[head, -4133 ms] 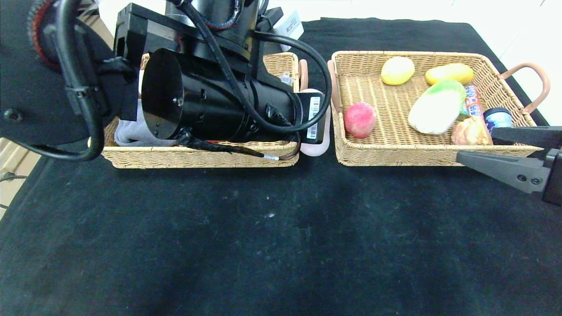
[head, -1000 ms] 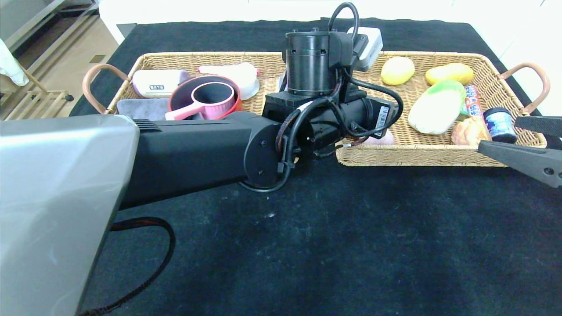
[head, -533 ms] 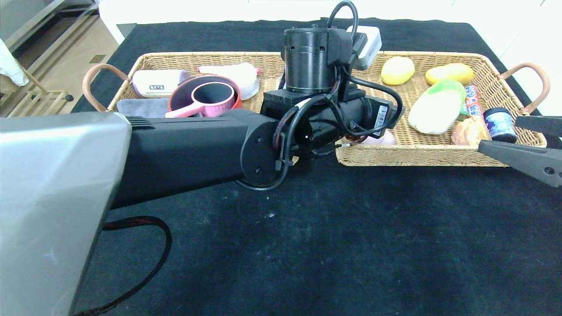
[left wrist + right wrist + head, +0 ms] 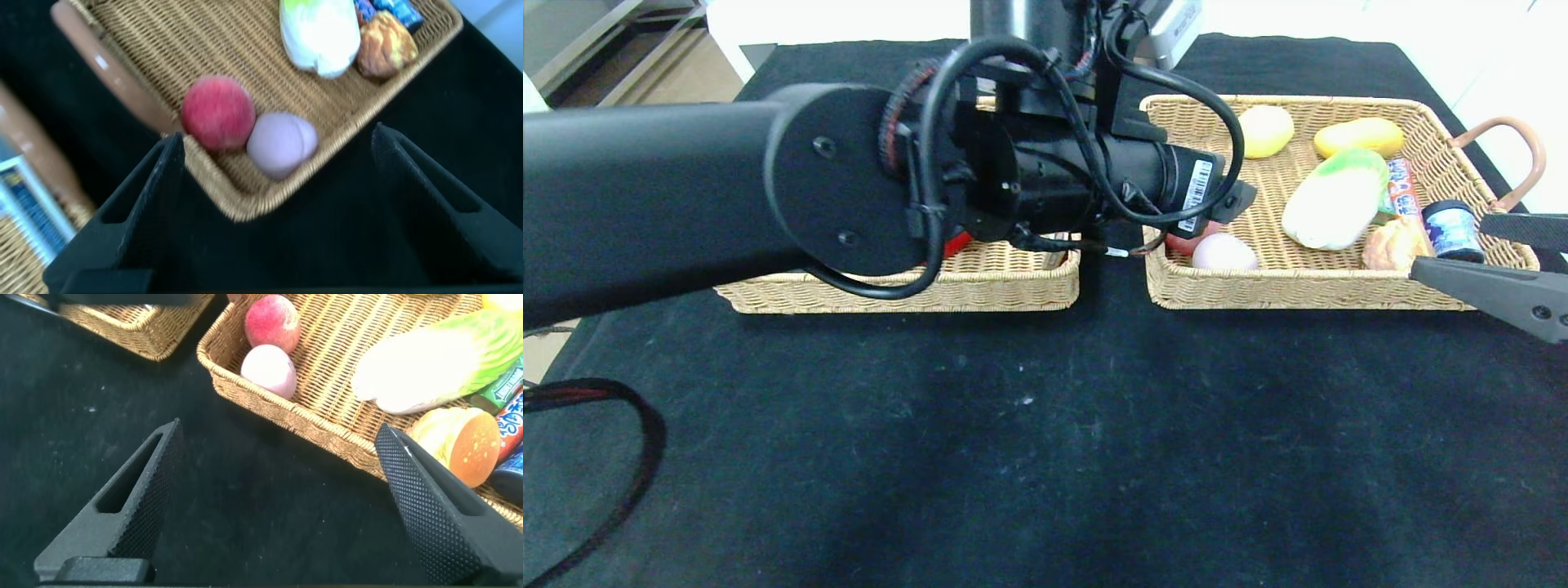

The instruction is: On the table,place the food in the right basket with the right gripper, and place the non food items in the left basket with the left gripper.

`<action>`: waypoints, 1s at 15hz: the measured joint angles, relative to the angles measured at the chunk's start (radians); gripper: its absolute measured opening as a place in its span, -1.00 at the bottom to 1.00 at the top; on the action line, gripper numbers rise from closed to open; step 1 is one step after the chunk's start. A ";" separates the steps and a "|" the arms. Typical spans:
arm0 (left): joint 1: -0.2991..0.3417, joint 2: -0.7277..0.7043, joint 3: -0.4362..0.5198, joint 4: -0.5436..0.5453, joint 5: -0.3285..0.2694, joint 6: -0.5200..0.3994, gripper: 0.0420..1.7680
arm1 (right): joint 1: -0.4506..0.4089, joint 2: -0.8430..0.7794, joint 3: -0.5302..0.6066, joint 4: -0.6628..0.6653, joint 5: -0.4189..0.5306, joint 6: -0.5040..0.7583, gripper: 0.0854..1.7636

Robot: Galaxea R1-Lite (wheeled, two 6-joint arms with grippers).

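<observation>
The pale lilac egg-shaped lump (image 4: 1223, 251) lies in the front left corner of the right basket (image 4: 1307, 291), touching the red peach (image 4: 1181, 242). The cabbage (image 4: 1335, 200) and the burger bun (image 4: 1396, 243) lie further right in it. My left gripper (image 4: 278, 135) is open and empty, above the lump (image 4: 282, 143); in the head view its wrist (image 4: 1094, 180) hides the jaws. My right gripper (image 4: 1447, 243) is open and empty at the basket's front right. The left arm hides most of the left basket (image 4: 980, 286); only a sliver of the red pot (image 4: 956, 242) shows.
Two yellow fruits (image 4: 1264, 131), a snack packet (image 4: 1401, 186) and a blue jar (image 4: 1452, 227) also lie in the right basket. A black cable (image 4: 645, 441) trails on the black cloth (image 4: 1045, 441) at the front left.
My left arm swung from over the left basket to the right basket's left end, then rose and drew back. The lilac lump now lies uncovered in the right basket. The right gripper barely moved.
</observation>
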 joint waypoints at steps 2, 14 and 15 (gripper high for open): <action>0.012 -0.072 0.047 0.042 0.000 0.001 0.89 | 0.000 0.008 0.000 0.000 0.000 -0.001 0.94; 0.084 -0.596 0.651 0.057 0.000 0.036 0.93 | -0.079 0.042 0.015 0.007 0.005 0.003 0.94; 0.088 -0.647 0.695 0.057 0.001 0.040 0.93 | -0.088 0.034 0.028 0.008 0.006 0.003 0.94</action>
